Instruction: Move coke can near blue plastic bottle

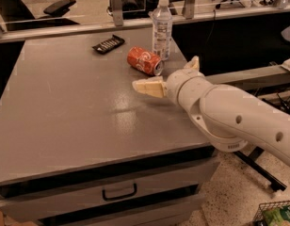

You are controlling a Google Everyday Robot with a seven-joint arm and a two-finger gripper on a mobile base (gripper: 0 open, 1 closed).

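The coke can (144, 60), red with white script and a silver end, lies on its side on the grey table (65, 107) near the far right edge. The blue plastic bottle (162, 28), clear with a white cap and pale label, stands upright just behind and to the right of the can, almost touching it. My gripper (169, 75) is open and empty, a little in front of the can. One cream finger (149, 86) points left over the table and the other (192, 64) points up to the right of the can.
A flat black remote-like object (108, 44) lies on the far part of the table, left of the can. A drawer with a handle (119, 192) is below the table top. Office chairs and a glass partition stand behind.
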